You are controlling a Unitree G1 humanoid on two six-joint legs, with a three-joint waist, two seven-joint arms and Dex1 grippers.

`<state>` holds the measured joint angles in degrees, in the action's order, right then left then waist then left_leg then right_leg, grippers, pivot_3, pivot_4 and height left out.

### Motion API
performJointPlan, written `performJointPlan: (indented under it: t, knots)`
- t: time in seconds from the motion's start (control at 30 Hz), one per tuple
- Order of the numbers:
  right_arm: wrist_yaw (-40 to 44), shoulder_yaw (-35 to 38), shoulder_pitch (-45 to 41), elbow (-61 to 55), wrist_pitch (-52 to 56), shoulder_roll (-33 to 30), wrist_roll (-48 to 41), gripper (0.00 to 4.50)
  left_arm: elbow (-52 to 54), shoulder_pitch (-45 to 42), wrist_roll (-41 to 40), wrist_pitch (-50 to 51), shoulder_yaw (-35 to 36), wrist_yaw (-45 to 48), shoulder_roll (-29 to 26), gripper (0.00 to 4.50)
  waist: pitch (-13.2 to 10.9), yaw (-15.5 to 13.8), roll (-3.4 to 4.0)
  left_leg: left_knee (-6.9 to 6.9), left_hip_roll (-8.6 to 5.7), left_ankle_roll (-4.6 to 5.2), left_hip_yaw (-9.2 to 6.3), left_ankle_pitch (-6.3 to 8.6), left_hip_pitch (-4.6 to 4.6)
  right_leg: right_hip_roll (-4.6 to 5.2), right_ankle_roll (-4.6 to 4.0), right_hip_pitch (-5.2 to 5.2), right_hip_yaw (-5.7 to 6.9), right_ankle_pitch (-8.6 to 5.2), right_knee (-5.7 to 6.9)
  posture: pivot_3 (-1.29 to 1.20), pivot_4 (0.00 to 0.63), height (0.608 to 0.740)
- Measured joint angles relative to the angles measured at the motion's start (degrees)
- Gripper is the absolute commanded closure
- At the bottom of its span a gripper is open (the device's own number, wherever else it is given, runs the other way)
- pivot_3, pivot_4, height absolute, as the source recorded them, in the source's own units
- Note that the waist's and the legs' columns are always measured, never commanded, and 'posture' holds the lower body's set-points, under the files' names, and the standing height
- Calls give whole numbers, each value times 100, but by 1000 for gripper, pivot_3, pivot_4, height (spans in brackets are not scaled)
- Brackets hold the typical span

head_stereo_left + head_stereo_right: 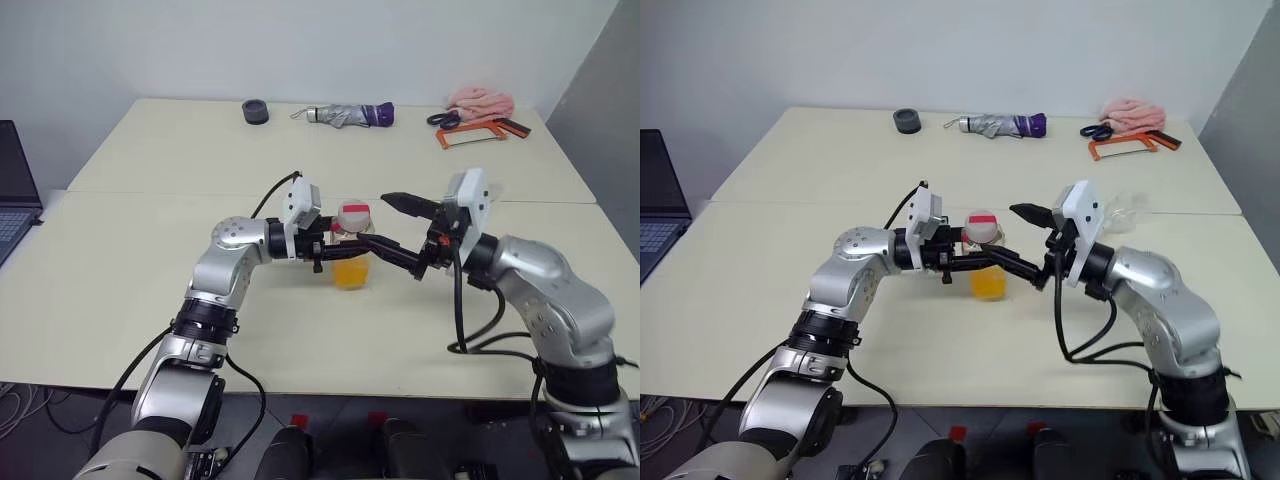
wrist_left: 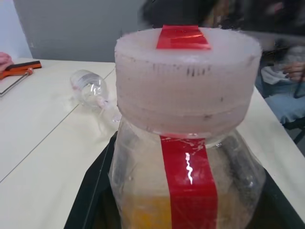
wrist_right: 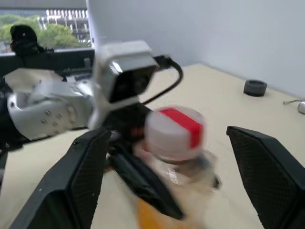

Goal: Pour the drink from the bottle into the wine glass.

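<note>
Two grippers at bottle (image 1: 351,250), mid-table | left gripper (image 1: 322,245) clamps its body, cap on | right gripper (image 1: 398,232) spread wide beside cap (image 3: 174,130) | step: uncapping | next: close on cap, twist | wine glass (image 2: 91,88) lies well apart.

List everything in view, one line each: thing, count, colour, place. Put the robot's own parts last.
bottle: one, clear with pale cap and red strip, upright at table centre, clamped in the left pincer
drink: orange-yellow, in the bottle's lower part
wine glass: one, clear, lying on its side on the table
table: cream
umbrella: one, grey and purple, folded, far edge
black ring: one, far edge, left of the umbrella
scissors: one, dark, far right
hacksaw: one, orange, far right
pink cloth: one, far right corner
laptop: one, dark, left edge
left pincer: black, shut on the bottle
right pincer: black, open, beside the cap
</note>
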<state>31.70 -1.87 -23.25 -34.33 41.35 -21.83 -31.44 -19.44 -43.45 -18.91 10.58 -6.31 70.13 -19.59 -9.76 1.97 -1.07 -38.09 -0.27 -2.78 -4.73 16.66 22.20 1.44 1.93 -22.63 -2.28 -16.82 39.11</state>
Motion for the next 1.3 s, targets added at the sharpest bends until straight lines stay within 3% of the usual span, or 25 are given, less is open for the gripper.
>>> performJointPlan:
  t: [0.23,0.57,0.7,0.83,1.1,1.3]
  knots:
    - [-1566,-784,-76,-233,187,680,1035,303,-427,-193,139,-321,-23,-76,145,2686,0,-4,0,-7,-12,1,4,-1,-3,-13,1,-1,0,1,8,0,150,740]
    - [-2026,-892,-197,0,48,1002,1628,303,-694,-251,242,-609,-50,-58,208,2686,0,-1,0,-2,-11,1,9,-1,-3,-12,1,-4,-4,1,4,0,150,740]
    - [-1993,-890,-196,77,57,997,1627,1174,-711,-250,250,-638,-50,-56,207,2686,0,1,0,-2,-12,2,10,0,-3,-12,1,-4,-4,1,4,0,150,740]
    - [-1845,-956,-195,79,79,961,1607,2595,-714,-249,292,-641,-59,-57,207,2687,0,4,0,-2,-12,3,10,0,-3,-13,1,-4,-4,1,4,0,150,740]
    - [-1298,-941,-288,213,11,663,1462,2675,-717,-231,321,-618,-56,82,179,2689,0,5,0,-2,-14,4,12,1,-3,-13,1,-3,-4,1,3,0,150,740]
    - [1060,-589,-1219,1682,-592,-273,611,2675,-574,-226,168,-328,-58,593,-17,2694,-2,33,1,-2,-14,17,13,8,-6,-17,1,1,-2,1,0,0,150,740]
